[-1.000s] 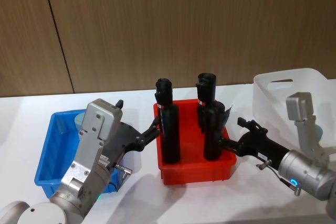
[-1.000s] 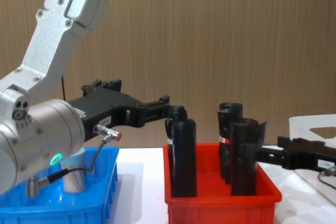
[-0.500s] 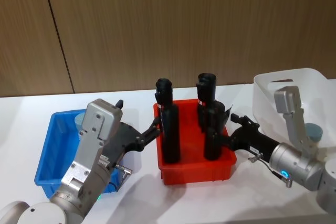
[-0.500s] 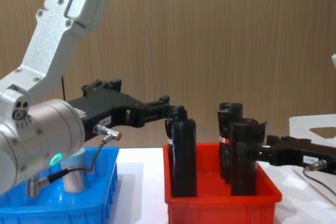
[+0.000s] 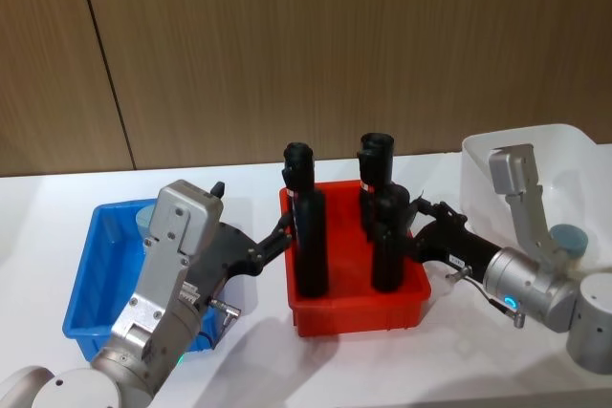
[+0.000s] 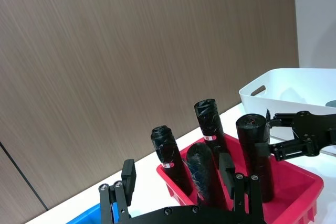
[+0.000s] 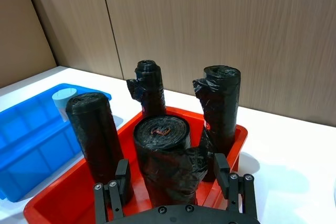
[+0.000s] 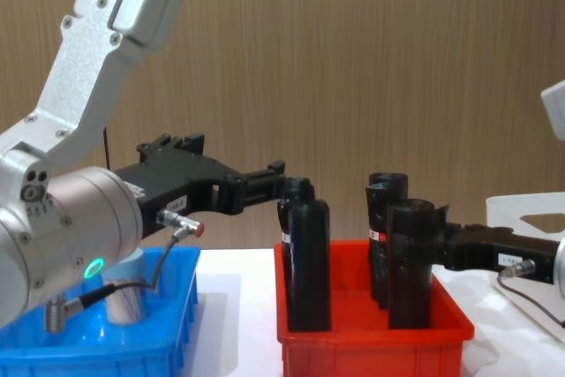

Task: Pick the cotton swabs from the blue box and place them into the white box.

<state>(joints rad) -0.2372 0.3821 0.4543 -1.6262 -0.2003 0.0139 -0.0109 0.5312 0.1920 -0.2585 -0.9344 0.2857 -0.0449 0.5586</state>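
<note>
One jar of cotton swabs stands at the back of the blue box, partly hidden by my left arm; it shows from the side and far off. Another pale-lidded jar sits inside the white box. My left gripper hangs open between the blue box and the red bin, holding nothing. My right gripper is open, its fingers spread just before the front right black roll.
A red bin with several tall black rolls stands between the two boxes, directly under and between both grippers. A wooden wall runs behind the white table. Bare tabletop lies in front of the red bin.
My right gripper has edged a little closer to the front right black roll. The left arm has stayed still.
</note>
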